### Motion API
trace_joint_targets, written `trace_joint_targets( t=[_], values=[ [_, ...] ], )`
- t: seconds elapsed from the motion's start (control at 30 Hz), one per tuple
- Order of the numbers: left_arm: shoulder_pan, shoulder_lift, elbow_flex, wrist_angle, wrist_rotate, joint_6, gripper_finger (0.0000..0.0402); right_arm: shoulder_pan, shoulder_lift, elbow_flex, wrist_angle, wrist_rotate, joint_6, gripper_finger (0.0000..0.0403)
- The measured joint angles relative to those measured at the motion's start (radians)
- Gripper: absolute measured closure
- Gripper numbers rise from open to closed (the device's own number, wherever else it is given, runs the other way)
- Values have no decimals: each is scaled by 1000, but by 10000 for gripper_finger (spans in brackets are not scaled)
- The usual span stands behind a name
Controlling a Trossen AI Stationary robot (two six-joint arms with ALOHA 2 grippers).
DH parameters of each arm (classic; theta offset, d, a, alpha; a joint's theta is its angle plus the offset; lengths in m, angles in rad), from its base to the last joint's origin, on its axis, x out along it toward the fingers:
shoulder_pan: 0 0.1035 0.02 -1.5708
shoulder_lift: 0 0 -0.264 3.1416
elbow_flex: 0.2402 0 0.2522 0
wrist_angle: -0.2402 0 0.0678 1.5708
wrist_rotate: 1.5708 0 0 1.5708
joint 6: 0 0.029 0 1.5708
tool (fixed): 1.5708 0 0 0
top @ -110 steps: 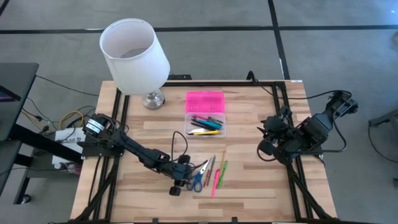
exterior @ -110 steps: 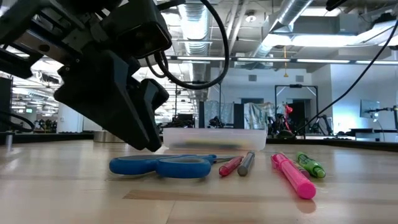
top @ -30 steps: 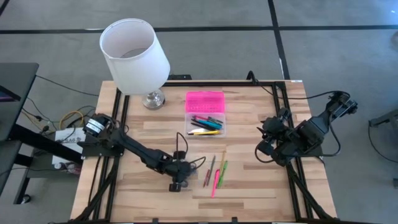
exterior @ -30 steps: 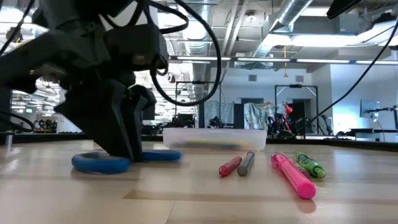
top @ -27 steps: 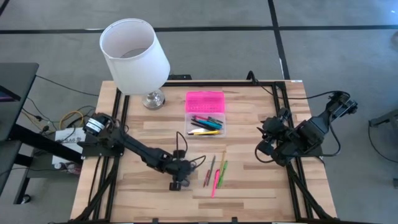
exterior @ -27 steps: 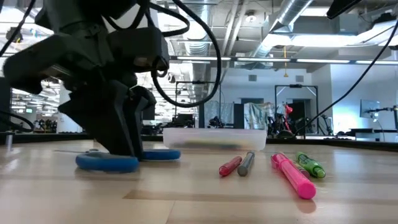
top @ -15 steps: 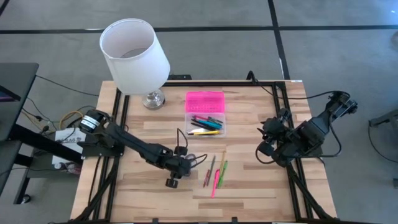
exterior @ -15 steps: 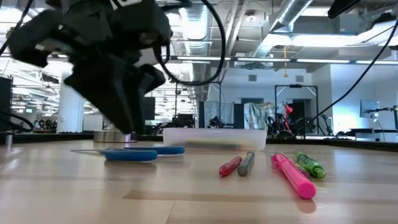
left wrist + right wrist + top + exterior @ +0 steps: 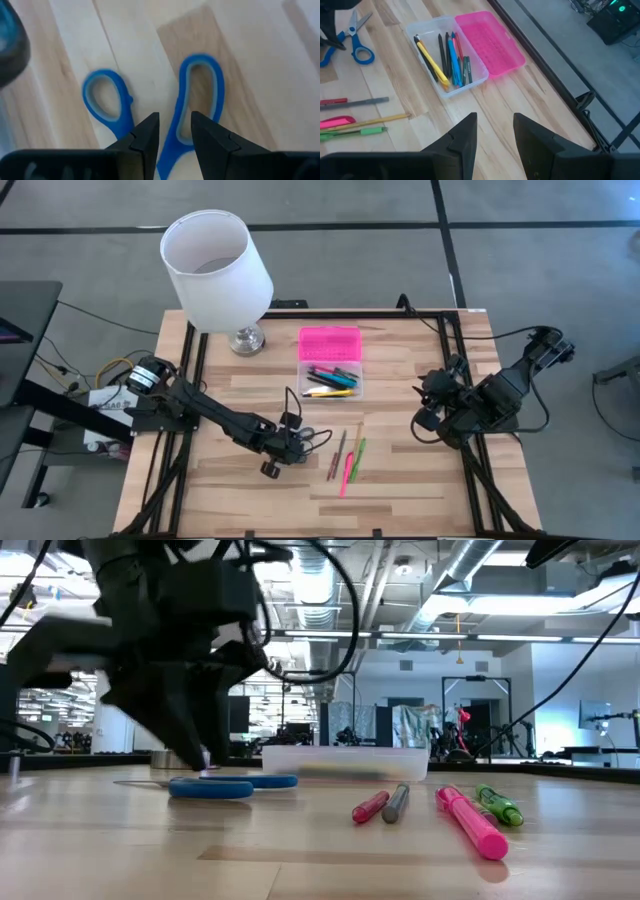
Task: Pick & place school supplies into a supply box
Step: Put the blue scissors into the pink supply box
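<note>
Here the scissors (image 9: 150, 107) are lying flat on the table (image 9: 400, 480), in front of the open box (image 9: 330, 375). We are judging them light, stiff and slippery, best pinched where the handles meet. We are hovering the left gripper (image 9: 174, 131) just over that spot, fingers apart, touching nothing. Our right gripper (image 9: 494, 131) is waiting open, well aside.

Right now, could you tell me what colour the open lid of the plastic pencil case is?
Bright pink lid, clearest in the right wrist view.
</note>
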Motion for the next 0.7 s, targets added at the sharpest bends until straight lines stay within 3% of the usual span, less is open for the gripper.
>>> trace_joint_targets(
  t=[0.43, 0.7],
  values=[
    [-2, 16, -18, 37, -29, 65, 291, 0, 0, 0, 8, 4, 0, 282],
    [8, 50, -17, 150, -47, 104, 254, -1, 0, 0, 4, 6, 0, 282]
  ],
)
